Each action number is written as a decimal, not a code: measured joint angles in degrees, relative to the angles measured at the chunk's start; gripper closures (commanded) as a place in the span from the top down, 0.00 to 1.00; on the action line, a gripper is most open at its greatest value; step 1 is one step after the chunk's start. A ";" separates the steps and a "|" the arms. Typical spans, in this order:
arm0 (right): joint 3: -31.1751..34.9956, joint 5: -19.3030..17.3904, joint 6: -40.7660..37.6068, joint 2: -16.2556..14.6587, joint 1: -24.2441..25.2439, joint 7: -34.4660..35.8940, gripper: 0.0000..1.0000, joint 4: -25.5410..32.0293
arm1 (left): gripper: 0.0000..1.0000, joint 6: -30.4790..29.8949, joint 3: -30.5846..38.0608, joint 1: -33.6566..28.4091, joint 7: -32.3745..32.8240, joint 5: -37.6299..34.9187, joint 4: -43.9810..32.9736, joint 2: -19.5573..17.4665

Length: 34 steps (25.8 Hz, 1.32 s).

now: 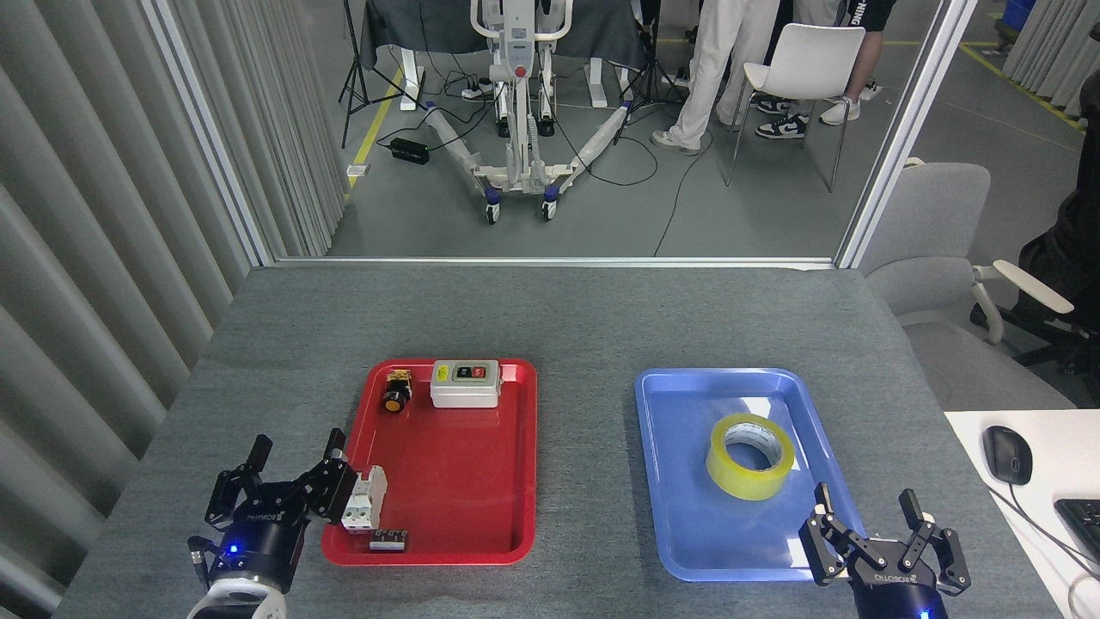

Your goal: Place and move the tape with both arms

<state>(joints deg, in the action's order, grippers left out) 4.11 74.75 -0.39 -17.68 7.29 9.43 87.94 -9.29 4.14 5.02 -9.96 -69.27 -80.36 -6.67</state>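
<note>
The yellow tape roll (750,456) lies flat in the blue tray (679,481), its white core facing up, untouched. My right gripper (868,512) is open with nothing between its fingers, at the tray's near right corner, a little nearer than the roll. My left gripper (294,454) is open and empty too, over the table just left of the red tray (464,490), near its front left corner.
The red tray holds a white switch box (465,383), a yellow push button (396,391), a white breaker (363,500) and a small black part (388,541). A mouse (1007,455) sits on a white desk at right. A grey chair stands right of the table.
</note>
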 measured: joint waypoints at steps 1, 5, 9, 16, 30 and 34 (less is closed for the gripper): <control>-0.07 -0.05 -0.04 -0.02 0.28 0.00 0.99 0.11 | 1.00 0.01 0.01 0.00 -0.10 0.50 0.01 -0.05; -0.33 -0.27 -0.84 -0.34 0.61 -0.15 0.99 0.37 | 1.00 0.01 -0.02 -0.01 -0.20 1.08 0.05 -0.33; -0.51 -0.59 -2.70 -1.45 0.63 -0.08 0.99 0.40 | 1.00 -0.29 -0.12 -0.08 0.52 0.69 0.47 -0.86; -0.73 -1.84 -3.53 -3.50 0.26 0.19 0.99 0.38 | 1.00 -0.43 -0.24 -0.17 2.05 0.35 0.69 -2.80; -0.68 -2.49 -3.24 -3.25 0.01 0.29 0.99 -0.12 | 1.00 -0.30 -0.31 -0.06 2.62 0.26 0.81 -5.89; -0.68 -2.50 -3.22 -3.24 0.01 0.31 0.99 -0.13 | 1.00 -0.15 -0.53 0.00 3.21 0.21 1.14 -6.36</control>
<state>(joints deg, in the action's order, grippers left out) 3.43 72.25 -3.62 -20.92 7.29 9.75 87.80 -9.44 3.61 5.02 -6.76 -69.06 -79.21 -13.03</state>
